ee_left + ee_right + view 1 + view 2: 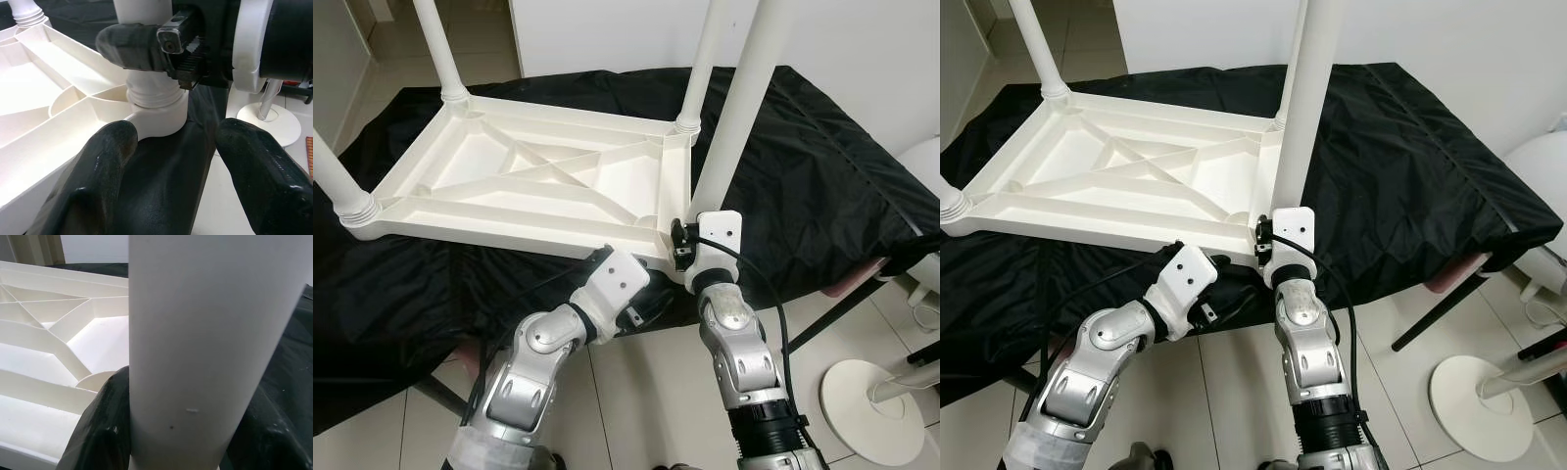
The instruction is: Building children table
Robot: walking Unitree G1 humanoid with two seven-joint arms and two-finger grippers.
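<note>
**Right hand grips the near leg of the upturned table**

A white plastic children's table [538, 176] lies upside down on a desk covered with black cloth [803, 166], its ribbed underside facing up. Legs stand up from its corners: one at 11 o'clock [438, 44], one at 9 o'clock [333, 181], one at 1 o'clock [705, 59], and the near leg [744, 98] at the corner closest to the robot, roughly 5 o'clock of the tabletop.

The right hand [171, 431] is clenched around that near leg just above its socket; in its wrist view the white tube sits between the two black fingers [102, 431], touching both (the ribbed collar where the leg meets the corner shows in the left wrist view).

The left hand [171, 166] is released, its fingers spread wide apart, and hovers just beside the same corner at the desk's near edge, holding nothing. It points toward the socket [156, 115].

On the tiled floor at 4 o'clock stands a round white base [871, 411].
</note>
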